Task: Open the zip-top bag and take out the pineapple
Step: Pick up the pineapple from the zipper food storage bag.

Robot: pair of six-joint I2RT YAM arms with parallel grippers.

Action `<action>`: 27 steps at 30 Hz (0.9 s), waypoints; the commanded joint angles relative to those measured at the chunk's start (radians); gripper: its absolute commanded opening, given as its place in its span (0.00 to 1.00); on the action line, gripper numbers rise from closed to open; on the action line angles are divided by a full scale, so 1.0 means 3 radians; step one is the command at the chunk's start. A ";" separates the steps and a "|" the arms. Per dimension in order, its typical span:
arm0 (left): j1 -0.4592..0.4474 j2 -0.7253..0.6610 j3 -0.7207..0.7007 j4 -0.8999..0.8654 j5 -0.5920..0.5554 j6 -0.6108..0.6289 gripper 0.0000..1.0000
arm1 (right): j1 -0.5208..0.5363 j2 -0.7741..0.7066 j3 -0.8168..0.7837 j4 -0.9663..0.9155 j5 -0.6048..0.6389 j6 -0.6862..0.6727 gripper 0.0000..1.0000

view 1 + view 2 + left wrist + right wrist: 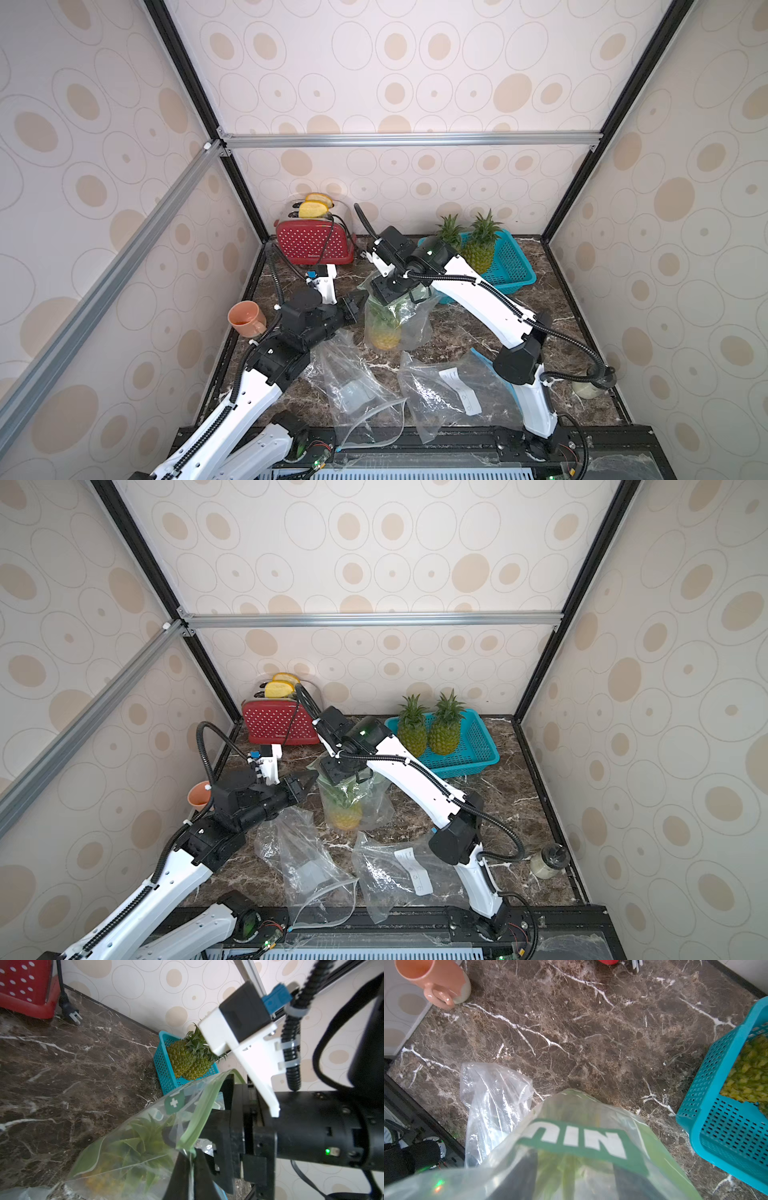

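The pineapple stands upright, crown up, inside the zip-top bag near the middle of the tabletop. Straight above the crown my right gripper reaches down into the bag's mouth, fingers spread either side of the leaves, so it's my nearer arm for the lift. The left gripper sits at the mouth's corner, fingers narrowly parted around the green zip strip. Whether they bite, I can't tell. The plastic blurs the right fingertips, so I can't see whether they touch the crown.

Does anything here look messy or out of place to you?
Yes. Two empty plastic bags lie crumpled at the front of the table, spilling over its edge. The plug of the toaster lies loose on the marble.
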 commanded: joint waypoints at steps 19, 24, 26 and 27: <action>-0.0007 -0.0434 -0.0350 0.0022 -0.0324 0.0087 0.57 | 0.0029 0.0118 0.0040 -0.0349 -0.0363 0.0439 0.82; 0.0007 -0.0489 -0.0397 0.0012 -0.0343 0.0092 0.56 | 0.0028 0.0235 -0.0002 -0.0268 -0.0413 0.0435 0.82; 0.0013 -0.0502 -0.0415 0.0008 -0.0344 0.0090 0.56 | 0.0032 0.0290 -0.0021 -0.0258 -0.0394 0.0429 0.83; 0.0013 -0.0509 -0.0422 0.0002 -0.0343 0.0092 0.56 | 0.0024 0.0312 -0.0042 -0.0248 -0.0371 0.0435 0.83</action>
